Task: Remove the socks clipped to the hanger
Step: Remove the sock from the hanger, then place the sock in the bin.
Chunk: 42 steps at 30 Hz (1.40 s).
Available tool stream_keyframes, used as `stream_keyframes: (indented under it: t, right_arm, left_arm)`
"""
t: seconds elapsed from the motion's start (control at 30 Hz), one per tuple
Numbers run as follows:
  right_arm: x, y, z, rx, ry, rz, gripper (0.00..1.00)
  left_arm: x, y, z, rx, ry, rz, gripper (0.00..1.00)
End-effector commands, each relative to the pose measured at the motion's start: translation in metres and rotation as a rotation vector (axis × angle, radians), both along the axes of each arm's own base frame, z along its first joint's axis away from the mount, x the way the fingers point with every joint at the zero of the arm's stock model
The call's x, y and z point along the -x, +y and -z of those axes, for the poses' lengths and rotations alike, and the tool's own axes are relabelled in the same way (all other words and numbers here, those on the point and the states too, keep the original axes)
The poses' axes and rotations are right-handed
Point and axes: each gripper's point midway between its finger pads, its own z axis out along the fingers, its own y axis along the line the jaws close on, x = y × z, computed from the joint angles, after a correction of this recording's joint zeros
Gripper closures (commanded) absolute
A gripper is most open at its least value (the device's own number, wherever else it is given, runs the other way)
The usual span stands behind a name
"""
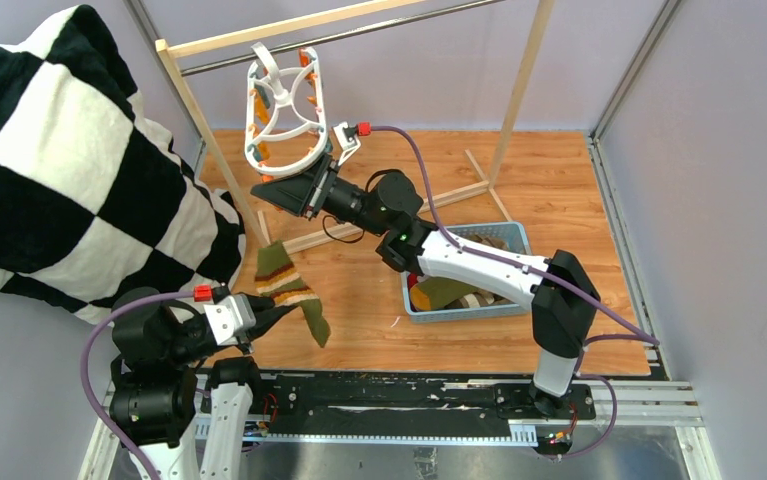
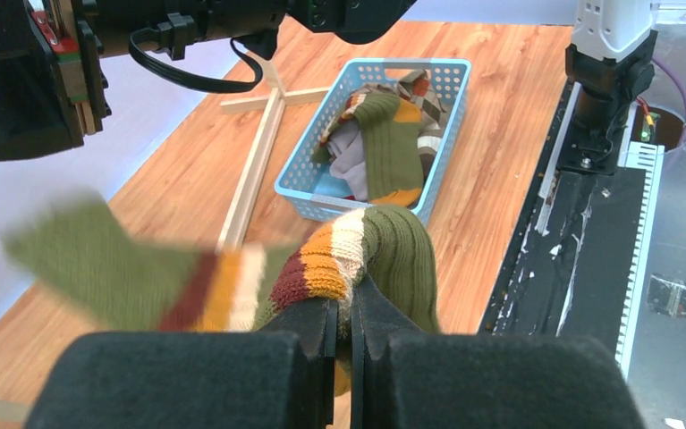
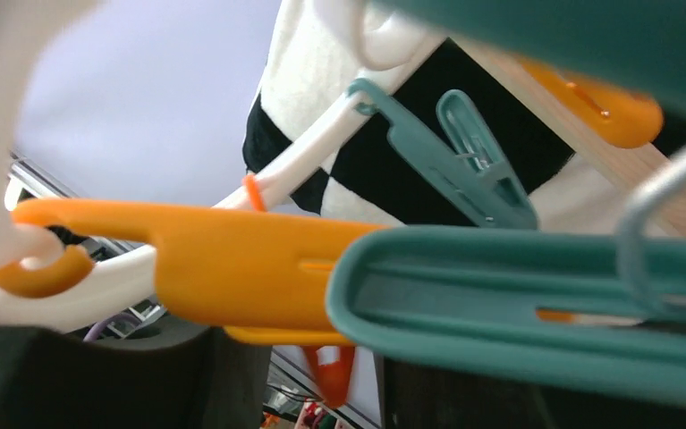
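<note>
The hanger [image 1: 281, 112], a white plastic double oval ring, hangs by its hook from the rack's [image 1: 194, 45] metal rod [image 1: 389, 28] in the upper middle of the top view. It is tilted, with its long axis running top to bottom of the frame and its lower end toward the right gripper [image 1: 277, 192]. Up close in the right wrist view, a smooth orange clothespin [image 3: 232, 264] and a teal clothespin [image 3: 536, 299] lie lengthwise across the frame. A second teal one [image 3: 469, 152] slants down from the white ring [image 3: 299, 165]. The right jaws stand apart at the bottom edge of that view, and the clothespins lie across in front of them. The left gripper [image 1: 264, 315], at the lower left of the top view, has its jaws pressed together on an olive ribbed-knit sock [image 1: 289, 288] banded in maroon, orange and cream. The sock's long axis slants from upper left to lower right, with one end up near the blanket [image 1: 59, 170] and the other drooping over the tabletop [image 1: 559, 200]. In the left wrist view the left gripper [image 2: 345, 308] pinches the sock [image 2: 393, 255] at a fold. One blurred end stretches to the left of the frame. Right of centre in the top view, a pale blue perforated plastic basket [image 1: 459, 312] sits on the wood-grain tabletop. It holds a heap of soft socks [image 1: 449, 290] in olive, grey and brown.
</note>
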Motion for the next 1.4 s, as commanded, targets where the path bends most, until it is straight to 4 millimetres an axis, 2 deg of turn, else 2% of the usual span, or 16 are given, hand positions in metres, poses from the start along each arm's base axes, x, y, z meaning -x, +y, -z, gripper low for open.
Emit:
stream_keyframes:
  t: [0.0,0.1,0.3,0.33,0.4,0.43,0.47,0.53,0.57,0.67,0.8,0.93,1.03,1.2,1.37]
  right_arm:
    - [0.001,-0.017,-0.023,-0.039,0.021,0.004,0.5]
    - [0.001,-0.016,-0.016,-0.026,0.04,0.006,0.44]
    - [0.009,-0.012,-0.012,-0.021,0.037,-0.012,0.45]
    - [0.009,-0.012,-0.009,-0.008,0.038,-0.01,0.43]
    - [0.011,-0.016,0.0,0.035,0.025,0.0,0.31]
    - [0.013,-0.022,0.011,0.069,0.017,0.006,0.26]
    - [0.014,-0.03,0.012,0.085,0.0,0.019,0.21]
    - [0.014,-0.049,0.033,0.153,-0.033,0.045,0.08]
    - [0.014,-0.058,0.055,0.216,-0.043,0.052,0.04]
    - [0.031,-0.086,0.083,0.364,-0.213,0.065,0.01]
    - [0.059,-0.117,0.102,0.494,-0.447,0.067,0.0]
    - [0.083,-0.127,0.1,0.488,-0.621,0.034,0.04]
    - [0.094,-0.119,0.096,0.486,-0.685,-0.019,0.1]
    - [0.109,-0.099,0.09,0.458,-0.745,-0.109,0.14]
    - [0.115,-0.082,0.089,0.437,-0.761,-0.14,0.21]
  left_arm:
    - [-0.001,-0.001,0.002,-0.009,-0.007,0.017,1.0]
    - [-0.002,-0.001,0.002,-0.01,-0.006,0.021,1.0]
    - [-0.002,0.0,0.001,-0.011,-0.01,0.018,1.0]
    - [-0.001,-0.001,0.0,-0.011,-0.013,0.02,1.0]
    - [-0.001,-0.001,-0.002,-0.011,-0.017,0.022,1.0]
    - [0.0,-0.001,-0.003,-0.013,-0.021,0.022,1.0]
    - [-0.001,-0.001,-0.004,-0.013,-0.024,0.022,1.0]
    - [-0.001,-0.001,-0.003,-0.015,-0.026,0.028,1.0]
    - [-0.001,-0.001,-0.003,-0.017,-0.03,0.03,1.0]
    - [-0.005,0.0,-0.001,-0.024,-0.031,0.033,1.0]
    - [-0.012,0.001,0.001,-0.031,-0.024,0.035,1.0]
    - [-0.017,0.002,-0.002,-0.033,-0.016,0.035,1.0]
    - [-0.02,0.002,-0.004,-0.033,-0.011,0.034,1.0]
    - [-0.023,0.003,-0.008,-0.032,-0.007,0.032,1.0]
    - [-0.024,0.003,-0.005,-0.03,0.003,0.037,1.0]
